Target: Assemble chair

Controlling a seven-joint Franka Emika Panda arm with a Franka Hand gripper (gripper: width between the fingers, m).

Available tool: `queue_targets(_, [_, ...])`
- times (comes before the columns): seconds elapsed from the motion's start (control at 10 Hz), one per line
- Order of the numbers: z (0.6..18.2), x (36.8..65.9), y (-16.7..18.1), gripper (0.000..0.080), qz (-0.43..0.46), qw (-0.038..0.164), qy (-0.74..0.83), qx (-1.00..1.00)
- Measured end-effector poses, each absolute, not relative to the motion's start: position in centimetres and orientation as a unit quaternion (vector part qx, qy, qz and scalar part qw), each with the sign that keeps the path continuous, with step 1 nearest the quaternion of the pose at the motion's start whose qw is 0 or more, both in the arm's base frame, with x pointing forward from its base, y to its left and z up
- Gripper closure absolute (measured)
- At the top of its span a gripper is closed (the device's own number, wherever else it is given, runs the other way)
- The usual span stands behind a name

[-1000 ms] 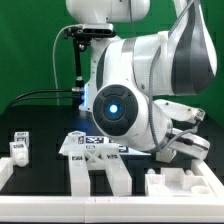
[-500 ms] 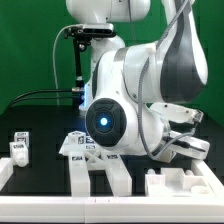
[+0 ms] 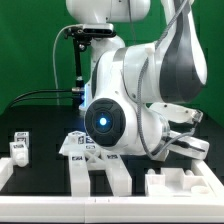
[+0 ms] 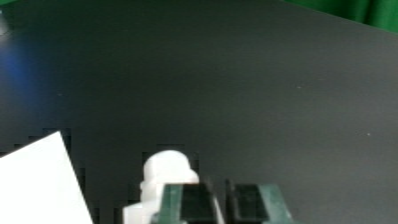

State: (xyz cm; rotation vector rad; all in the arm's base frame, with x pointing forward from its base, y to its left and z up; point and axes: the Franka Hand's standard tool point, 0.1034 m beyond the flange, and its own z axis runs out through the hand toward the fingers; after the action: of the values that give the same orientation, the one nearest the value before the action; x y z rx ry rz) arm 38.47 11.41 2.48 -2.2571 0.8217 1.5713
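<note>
well, your hand point(image 4: 210, 203) is clenched, yet the rounded white chair piece point(image 4: 164, 172) sits just beside it, not clearly gripped; lifting may come up empty or topple it.

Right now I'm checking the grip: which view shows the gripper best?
The wrist view: the gripper is close up, jaws shut, with a white piece right beside it; whether they touch is unclear. The exterior view shows the gripper only small, low beside the bulky arm, its jaws indistinct.
</note>
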Motion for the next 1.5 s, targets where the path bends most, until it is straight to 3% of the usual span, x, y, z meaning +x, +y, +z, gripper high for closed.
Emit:
queue_targets(0.2, [5.3,39.8,10.9,0.0794,0.525,0.132,0.270,-0.796])
queue_targets(0.5, [6.4,40.0,10.5,0.0797,0.491,0.123,0.303,-0.807])
queue_targets(0.6, [6.1,40.1,10.3,0.0712,0.491,0.123,0.304,-0.807])
queue_targets(0.7, [5.8,40.7,10.0,0.0552,0.479,0.142,0.275,-0.822])
queue_targets(0.8, [5.6,41.1,9.7,0.0552,0.469,0.158,0.256,-0.831])
queue_targets(0.9, [5.2,42.0,9.7,0.0367,0.443,0.170,0.239,-0.848])
queue_targets(1.0, [4.9,42.4,10.1,0.0367,0.419,0.174,0.230,-0.861])
queue_targets(1.1, [4.8,42.4,10.5,0.0208,0.412,0.173,0.228,-0.865])
queue_targets(1.4, [4.4,42.1,10.1,0.0153,0.417,0.173,0.231,-0.862])
queue_targets(1.5, [3.3,41.2,9.6,0.0153,0.441,0.174,0.236,-0.848])
